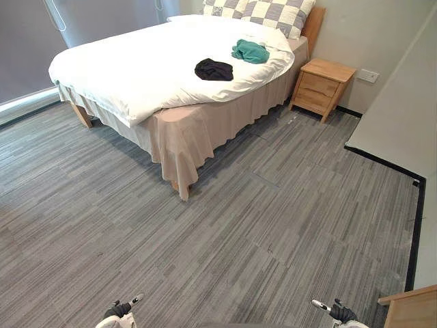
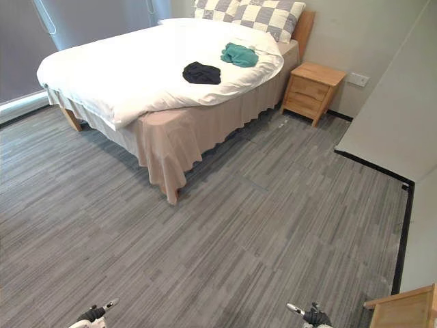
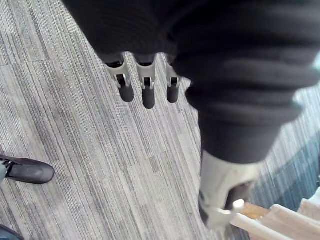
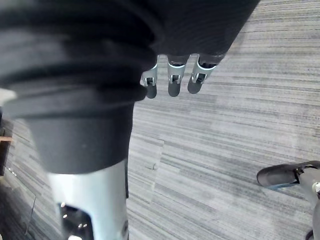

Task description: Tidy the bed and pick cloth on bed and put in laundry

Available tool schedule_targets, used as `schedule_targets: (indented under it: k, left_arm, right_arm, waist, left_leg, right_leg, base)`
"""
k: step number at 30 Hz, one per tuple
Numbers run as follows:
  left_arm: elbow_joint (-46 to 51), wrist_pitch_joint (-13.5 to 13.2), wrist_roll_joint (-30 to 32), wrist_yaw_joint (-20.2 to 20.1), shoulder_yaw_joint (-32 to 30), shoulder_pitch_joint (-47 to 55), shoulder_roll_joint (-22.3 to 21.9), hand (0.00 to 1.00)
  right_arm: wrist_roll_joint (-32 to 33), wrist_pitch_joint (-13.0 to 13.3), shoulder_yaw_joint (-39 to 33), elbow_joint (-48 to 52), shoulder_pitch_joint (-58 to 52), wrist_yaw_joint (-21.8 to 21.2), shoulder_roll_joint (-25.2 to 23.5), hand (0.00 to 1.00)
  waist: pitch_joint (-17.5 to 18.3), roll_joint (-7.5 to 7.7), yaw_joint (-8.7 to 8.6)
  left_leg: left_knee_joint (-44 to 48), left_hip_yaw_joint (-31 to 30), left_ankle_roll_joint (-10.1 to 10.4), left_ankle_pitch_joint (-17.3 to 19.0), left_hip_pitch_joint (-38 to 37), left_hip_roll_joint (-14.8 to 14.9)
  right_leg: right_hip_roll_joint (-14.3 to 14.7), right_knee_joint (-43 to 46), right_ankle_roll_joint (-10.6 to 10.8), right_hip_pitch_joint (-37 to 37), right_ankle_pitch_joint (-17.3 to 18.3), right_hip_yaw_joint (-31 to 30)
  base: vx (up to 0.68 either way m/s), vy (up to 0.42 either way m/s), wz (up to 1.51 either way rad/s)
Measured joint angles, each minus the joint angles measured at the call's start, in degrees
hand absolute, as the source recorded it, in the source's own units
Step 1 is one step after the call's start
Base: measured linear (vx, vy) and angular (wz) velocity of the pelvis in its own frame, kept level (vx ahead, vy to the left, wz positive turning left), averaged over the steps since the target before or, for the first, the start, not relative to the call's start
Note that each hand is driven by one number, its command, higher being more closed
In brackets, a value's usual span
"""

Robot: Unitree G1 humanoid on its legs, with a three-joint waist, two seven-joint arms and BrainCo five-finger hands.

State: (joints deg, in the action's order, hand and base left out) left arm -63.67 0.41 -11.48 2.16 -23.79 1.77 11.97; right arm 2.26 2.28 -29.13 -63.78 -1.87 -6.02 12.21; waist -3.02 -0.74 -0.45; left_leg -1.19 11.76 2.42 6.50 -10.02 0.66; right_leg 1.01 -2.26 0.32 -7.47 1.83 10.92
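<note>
Across the room stands the bed, covered by a white duvet with a beige skirt below. A black cloth lies crumpled on the duvet, and a teal cloth lies just beyond it, near the checked pillows. Low at the near edge, far from the bed, my left hand and right hand hang over the grey floor. Each wrist view shows straight, relaxed fingers holding nothing: left fingers, right fingers.
A wooden nightstand stands right of the bed's head. A pale wall panel with a black base strip juts in on the right. The corner of a wooden piece shows at the near right. Grey plank floor lies between me and the bed.
</note>
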Motion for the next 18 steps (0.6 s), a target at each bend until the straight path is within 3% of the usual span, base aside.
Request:
schedule_targets:
  k: [18]
  left_arm:
    - [-0.03,-0.26,-4.51,-1.39,1.20,0.09,-0.53,0.00]
  right_arm:
    - [-0.03,0.00,2.52,-0.02,0.12,0.00,-0.39,0.00]
  waist:
    - [-0.10,0.19,-0.14]
  left_leg:
    - [-0.85,-0.11,-0.24,-0.45,-0.07,-0.23]
  right_leg:
    - [-0.07,-0.03,-0.50,0.30,0.30,0.67]
  base:
    - [-0.03,-0.013,0.00]
